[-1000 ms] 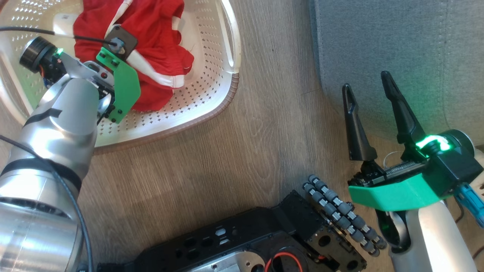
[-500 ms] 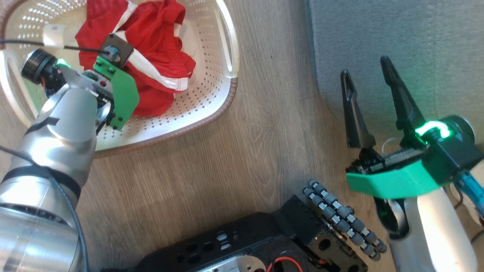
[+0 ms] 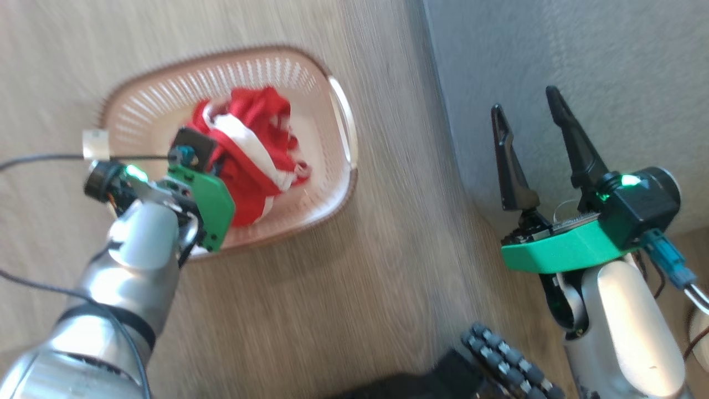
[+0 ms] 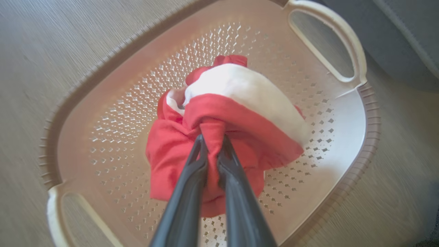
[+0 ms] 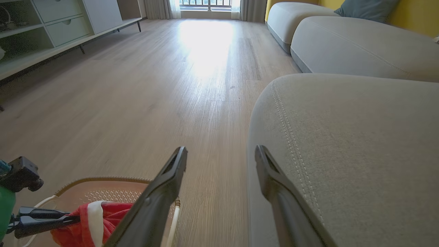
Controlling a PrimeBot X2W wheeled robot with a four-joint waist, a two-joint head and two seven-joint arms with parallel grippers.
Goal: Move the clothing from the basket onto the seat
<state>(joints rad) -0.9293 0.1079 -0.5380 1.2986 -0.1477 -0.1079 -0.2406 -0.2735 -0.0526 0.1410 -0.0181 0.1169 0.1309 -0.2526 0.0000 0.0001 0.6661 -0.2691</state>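
Since the clothing [image 4: 171, 164] is just soft, floppy red fabric with white trim, I'd guess it weighs next to nothing and won't break. It does drape, though, and could snag or slide out of a thin pinch.

Right now my left gripper [image 4: 212, 139] has its fingers squeezed nearly together on a twisted fold of the red cloth. The rest bunches into a ball around the tips, over the middle of the basket [image 4: 372, 113]. Can't tell from the wrist view whether the bottom of the bundle is clear of the basket floor, or whether both garments are in the pinch or just one.

Grabbing a thick gathered fold like this seems like the right call to me. A single edge or the trim band would probably slip.

The right gripper [image 3: 523, 101] is holding nothing, fingers spread wide, hovering at the edge of the seat [image 5: 360, 137]. The seat sits near the basket, across a strip of wood floor [image 3: 332, 305]. My main worry on the way over is dangling bits catching on the basket rim.
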